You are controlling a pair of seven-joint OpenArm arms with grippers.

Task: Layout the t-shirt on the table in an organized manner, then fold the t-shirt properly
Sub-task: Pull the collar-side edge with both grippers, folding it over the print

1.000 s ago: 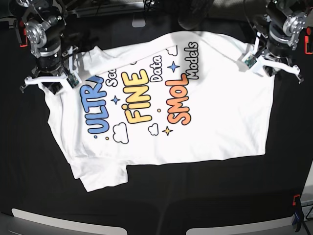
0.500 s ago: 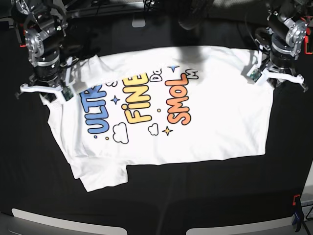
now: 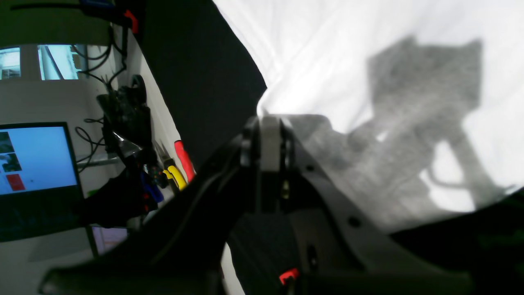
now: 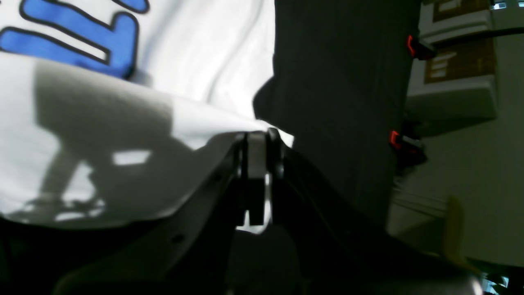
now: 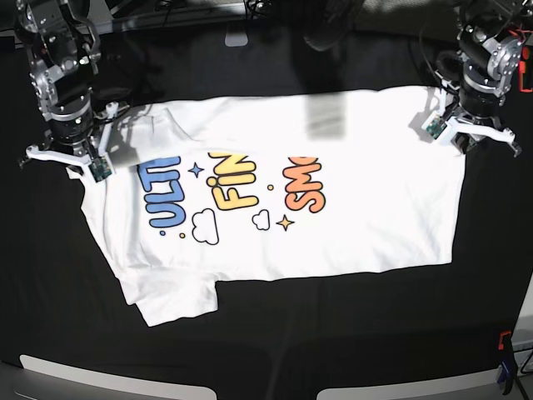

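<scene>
Left wrist view: the left gripper [image 3: 270, 135] is clenched on the t-shirt [image 3: 368, 61] edge. Right wrist view: the right gripper [image 4: 256, 141] pinches white cloth too. Base view: the shirt lies folded over on the table [image 5: 333, 333].

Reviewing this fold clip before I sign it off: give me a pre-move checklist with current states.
1. Left gripper shut on the t-shirt edge: ok.
2. Right gripper shut on shirt edge: ok.
3. Far edge folded over the print between the grippers: ok, letter tops covered.
4. Fold lying flat: cannot tell.
5. Near sleeve laid out tidily: not ok, it sticks out toward the near table edge.
</scene>
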